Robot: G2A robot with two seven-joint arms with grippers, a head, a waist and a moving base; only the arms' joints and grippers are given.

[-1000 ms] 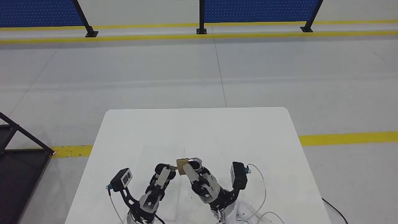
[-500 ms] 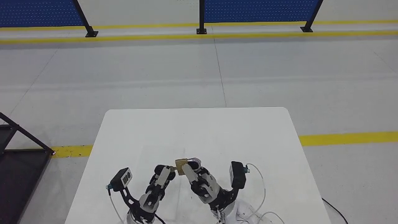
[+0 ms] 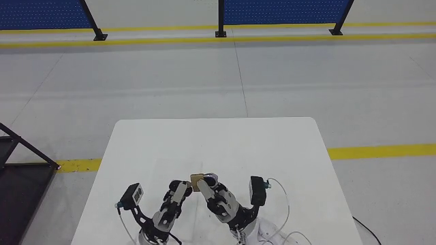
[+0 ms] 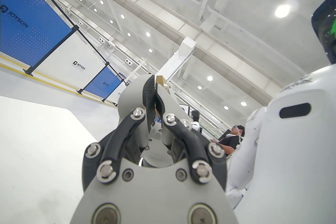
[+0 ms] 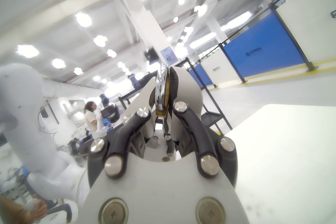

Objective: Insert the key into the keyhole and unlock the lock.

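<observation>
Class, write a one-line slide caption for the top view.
Near the front edge of the white table, the left gripper and right gripper meet at a small brass lock.

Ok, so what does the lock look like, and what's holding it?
The lock is a small brass-coloured padlock with a shiny silver loop. It is held up over the near part of the white table. The right gripper is shut on it, with the loop and a brass edge pinched between its fingers. The left gripper is close beside it, shut on a small brass-coloured bit, probably the key. Whether the key is in the keyhole cannot be seen.
</observation>
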